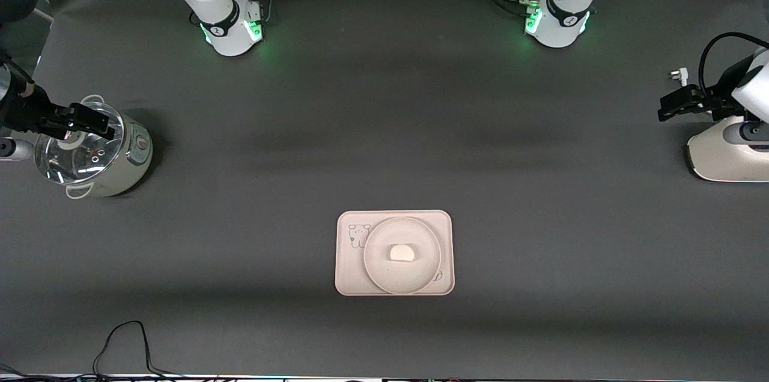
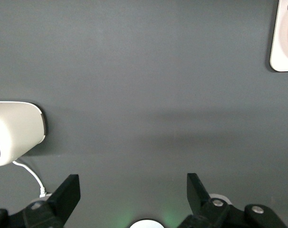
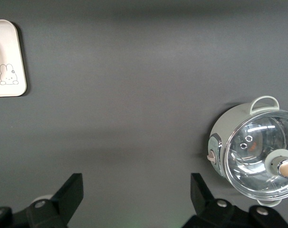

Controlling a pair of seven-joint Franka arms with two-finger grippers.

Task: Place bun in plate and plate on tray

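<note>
Dark grey matte cloth covers the table (image 1: 384,130), smooth and faintly banded with shadow. At nine o'clock in the front view the right gripper (image 1: 90,121) hangs over a round cooker (image 1: 96,157) with a clear glass lid and a pale knob; its jaws are spread and hold nothing, and its arm is cut off by the frame edge. Near six o'clock lies the tray (image 1: 347,277), a cream rounded rectangle with a small animal drawing partly covered by the plate (image 1: 375,271), round and shallow, resting on it. The bun (image 1: 401,252), a smooth white half-moon, sits in the plate's middle. At three o'clock the left gripper (image 1: 676,107) waits over a glossy white appliance (image 1: 721,157), cut off at the frame edge, jaws spread and empty.
</note>
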